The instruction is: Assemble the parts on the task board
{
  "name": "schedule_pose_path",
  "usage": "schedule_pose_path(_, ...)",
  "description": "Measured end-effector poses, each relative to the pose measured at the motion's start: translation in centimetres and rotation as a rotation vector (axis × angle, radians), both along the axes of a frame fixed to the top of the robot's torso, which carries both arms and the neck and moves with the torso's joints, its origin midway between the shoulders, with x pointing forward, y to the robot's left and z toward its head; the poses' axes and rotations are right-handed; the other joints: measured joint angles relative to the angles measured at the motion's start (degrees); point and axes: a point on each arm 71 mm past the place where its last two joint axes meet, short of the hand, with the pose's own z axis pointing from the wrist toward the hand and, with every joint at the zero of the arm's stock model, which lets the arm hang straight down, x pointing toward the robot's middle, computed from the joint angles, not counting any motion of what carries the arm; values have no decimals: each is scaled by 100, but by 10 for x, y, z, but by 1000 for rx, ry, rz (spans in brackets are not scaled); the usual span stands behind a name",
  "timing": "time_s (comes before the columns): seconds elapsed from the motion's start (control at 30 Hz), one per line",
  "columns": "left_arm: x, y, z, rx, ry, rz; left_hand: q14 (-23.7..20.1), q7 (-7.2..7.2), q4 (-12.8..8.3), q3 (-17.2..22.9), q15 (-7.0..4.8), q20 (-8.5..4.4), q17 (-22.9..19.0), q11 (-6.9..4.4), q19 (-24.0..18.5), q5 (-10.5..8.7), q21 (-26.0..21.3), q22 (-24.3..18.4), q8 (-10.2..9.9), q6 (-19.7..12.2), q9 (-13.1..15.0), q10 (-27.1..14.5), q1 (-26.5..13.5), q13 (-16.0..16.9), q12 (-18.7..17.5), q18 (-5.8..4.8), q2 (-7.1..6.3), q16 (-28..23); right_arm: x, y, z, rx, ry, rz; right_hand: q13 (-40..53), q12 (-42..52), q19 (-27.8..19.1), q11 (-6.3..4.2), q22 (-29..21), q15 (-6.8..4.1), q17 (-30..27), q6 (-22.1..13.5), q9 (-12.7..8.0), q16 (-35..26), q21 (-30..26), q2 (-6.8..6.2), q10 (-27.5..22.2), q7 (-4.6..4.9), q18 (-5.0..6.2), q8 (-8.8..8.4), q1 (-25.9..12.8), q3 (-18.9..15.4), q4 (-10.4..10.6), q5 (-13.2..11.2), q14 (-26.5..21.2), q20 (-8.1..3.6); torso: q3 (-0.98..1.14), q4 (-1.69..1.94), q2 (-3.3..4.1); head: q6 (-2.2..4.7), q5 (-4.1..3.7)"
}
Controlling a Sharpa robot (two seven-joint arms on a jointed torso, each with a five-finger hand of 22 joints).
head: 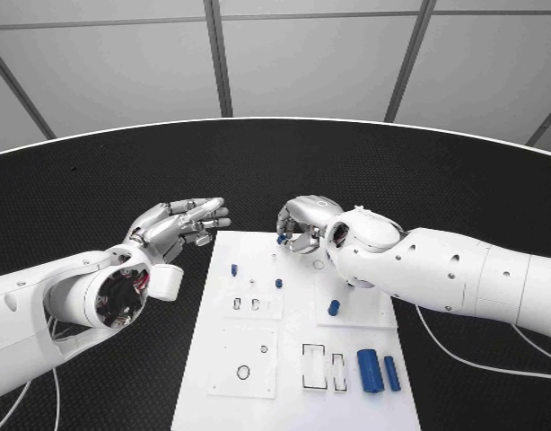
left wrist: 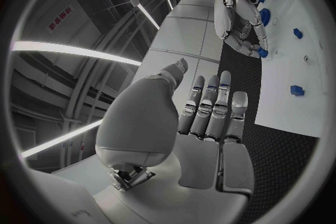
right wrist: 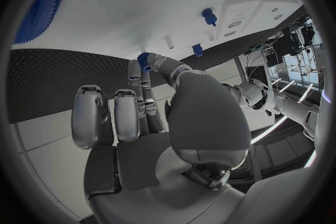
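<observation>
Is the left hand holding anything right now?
No, empty. The left hand hovers beside the board with fingers extended and nothing between them.

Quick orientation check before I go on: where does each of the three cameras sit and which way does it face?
Head view: on the robot's head, looking down at the task board; both white arms come in, left hand empty, right hand at the board's far edge.
Left wrist view: behind the left hand, facing across to the right hand.
Right wrist view: behind the right hand, facing the board, a small blue part at its fingertips.
Shared: the board and the right hand.
</observation>
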Motion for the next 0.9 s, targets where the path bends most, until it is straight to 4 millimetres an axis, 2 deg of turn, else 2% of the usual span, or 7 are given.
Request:
schedule_pose_path(0.13,0,0,1,0,-1,-1,0,0,-16,16,0,5,6,0,304,0,0,0,0,0,0,0,2,0,0,1,2,-22,0,0,-1,-7,8,0,0,0,0,0,5,0,9,-10,3,0,7,-22,0,-9,0,-1,-25,0,0,0,0,0,4,-1,7,-12,2)
schedule_pose_path(0.2,0,0,1,0,-1,-1,0,0,-16,16,0,9,15,0,605,0,0,0,0,0,0,0,2,0,0,-86,2,-22,0,0,-1,-8,10,-1,0,0,0,0,5,0,9,-11,39,0,7,-21,0,-8,0,-1,-26,0,0,0,0,0,6,1,9,-14,-2)
schedule_pose_path(0.43,0,-1,1,0,-3,-1,0,0,8,73,0,21,41,0,1601,0,0,-1,0,0,7,0,-21,0,0,-87,-21,-22,3,1,-1,-8,7,-6,6,0,0,0,5,0,9,-20,40,0,7,-6,0,0,1,-12,-54,-2,1,-5,0,0,7,10,18,-26,-5)
schedule_pose_path(0.53,0,-1,2,-1,-3,-2,0,0,49,146,0,28,71,0,2744,42,0,-1,0,0,36,0,-49,0,0,-89,-49,-22,4,1,-1,-6,3,-8,6,0,0,0,4,0,8,-20,40,0,7,-6,0,0,1,11,-54,-3,2,-6,0,0,9,12,21,-27,-5)
schedule_pose_path(0.67,0,-1,2,-1,-4,-2,-1,0,112,252,0,30,122,0,4825,41,0,-2,44,-1,89,0,-35,0,0,-90,-96,-22,4,2,-1,-5,1,-9,6,0,0,0,4,0,8,-21,41,0,7,-6,0,1,2,13,-54,-4,2,-17,0,0,9,10,24,-31,-3)
schedule_pose_path(0.7,0,-1,2,-1,-4,-3,-1,0,118,278,0,32,131,0,5120,41,0,-1,44,-1,98,0,-55,0,0,-89,-116,-22,4,3,-1,-5,2,-8,6,0,0,0,4,0,8,-21,41,0,7,-6,0,1,1,13,-53,-4,2,-21,0,0,9,10,25,-32,-1)
schedule_pose_path(0.9,0,-2,3,-1,-5,-3,-1,0,118,278,0,37,132,0,5266,41,0,-2,44,-1,101,0,-59,0,0,-89,-119,-22,4,4,-1,-10,7,-5,11,0,0,0,4,0,8,-30,41,0,7,-6,0,9,2,15,-53,-4,2,1,0,0,9,5,29,-41,2)
